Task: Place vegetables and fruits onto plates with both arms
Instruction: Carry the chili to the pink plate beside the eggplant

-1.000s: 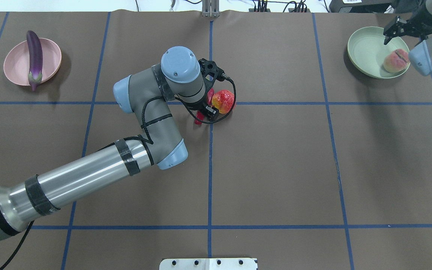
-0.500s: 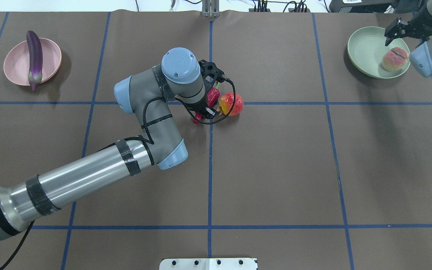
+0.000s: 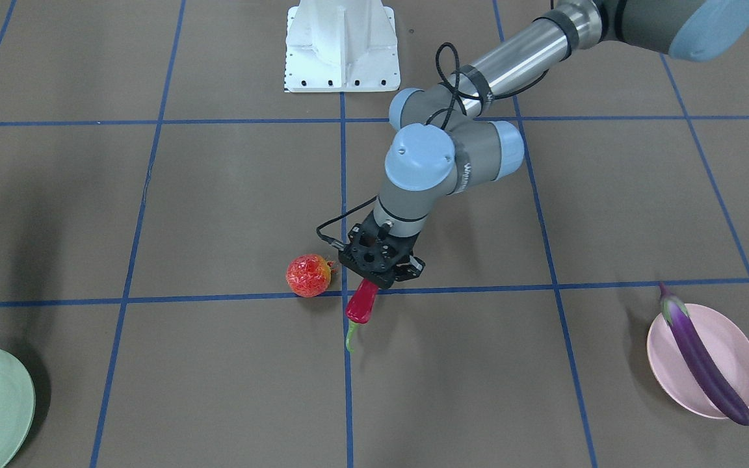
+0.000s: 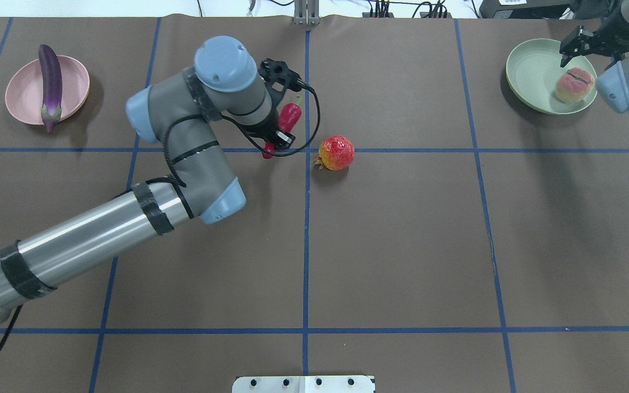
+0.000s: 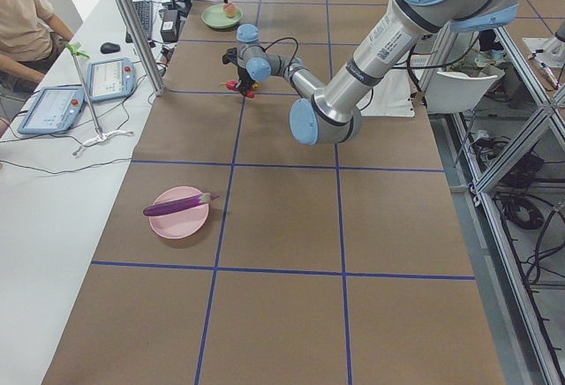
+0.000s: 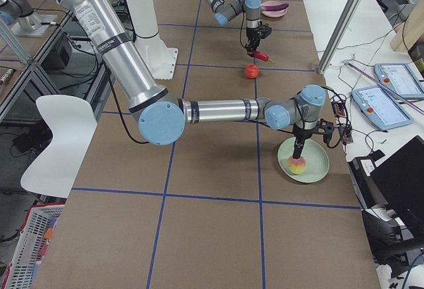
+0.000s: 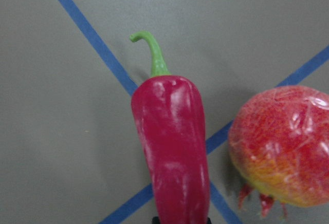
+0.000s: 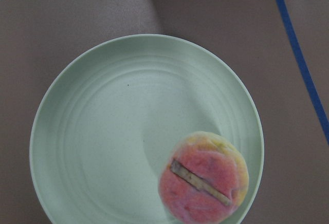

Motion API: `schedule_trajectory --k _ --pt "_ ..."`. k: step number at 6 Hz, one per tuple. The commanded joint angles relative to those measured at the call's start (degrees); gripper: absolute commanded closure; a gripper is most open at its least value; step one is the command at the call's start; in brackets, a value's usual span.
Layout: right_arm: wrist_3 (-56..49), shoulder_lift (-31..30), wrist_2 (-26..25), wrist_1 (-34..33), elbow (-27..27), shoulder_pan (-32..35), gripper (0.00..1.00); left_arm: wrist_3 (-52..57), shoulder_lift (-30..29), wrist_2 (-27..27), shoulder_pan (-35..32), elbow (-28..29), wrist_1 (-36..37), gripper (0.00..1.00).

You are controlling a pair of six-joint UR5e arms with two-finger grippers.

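My left gripper (image 4: 279,132) is shut on the red chili pepper (image 4: 289,116) and holds it above the table, stem pointing away from the robot. The front-facing view shows the gripper (image 3: 374,281) and the chili (image 3: 363,303) hanging clear of the mat. The pomegranate-like fruit (image 4: 336,153) lies on the table just right of it, also in the left wrist view (image 7: 280,152). The purple eggplant (image 4: 51,82) lies across the pink plate (image 4: 77,82) at far left. The peach (image 4: 575,85) sits in the mint green plate (image 4: 530,71). My right gripper (image 4: 577,42) hovers open and empty over that plate.
The white base block (image 3: 342,45) stands at the robot's side of the table. Blue tape lines grid the brown mat. A metal post (image 5: 132,23), tablets and a seated operator (image 5: 22,23) are beyond the table's far long edge.
My left gripper has lifted the chili and carried it left and away from the robot. The pomegranate-like fruit rolled slightly right and stays on the table. The right gripper barely moved.
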Motion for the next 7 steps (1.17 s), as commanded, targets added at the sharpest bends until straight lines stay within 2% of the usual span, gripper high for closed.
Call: schedule_trajectory --k 1,2,3,4,5,7 --pt "0.5 -1.7 0.1 0.0 3.2 0.0 0.0 -6.0 7.4 -1.4 -7.4 -1.7 -0.2 1.0" --pt "0.7 -2.7 0.2 -0.6 6.3 0.0 0.0 -6.4 11.6 -1.4 -11.3 -1.8 -0.4 1.0" --pt "0.7 -2.6 0.3 -0.6 7.0 0.0 0.0 -6.5 15.5 -4.4 -17.8 -1.3 0.2 1.0" --pt "0.7 -2.6 1.7 -0.5 7.4 -0.2 0.0 -6.5 18.2 -8.7 -24.1 1.0 0.2 1.0" --pt "0.7 -2.5 3.1 -0.5 8.1 -0.4 0.0 -6.5 18.3 -9.9 -28.5 3.7 1.9 1.0" --pt "0.8 -2.3 3.0 -0.6 9.5 -0.7 0.0 -6.6 19.6 -10.0 -30.9 6.7 4.9 1.0"
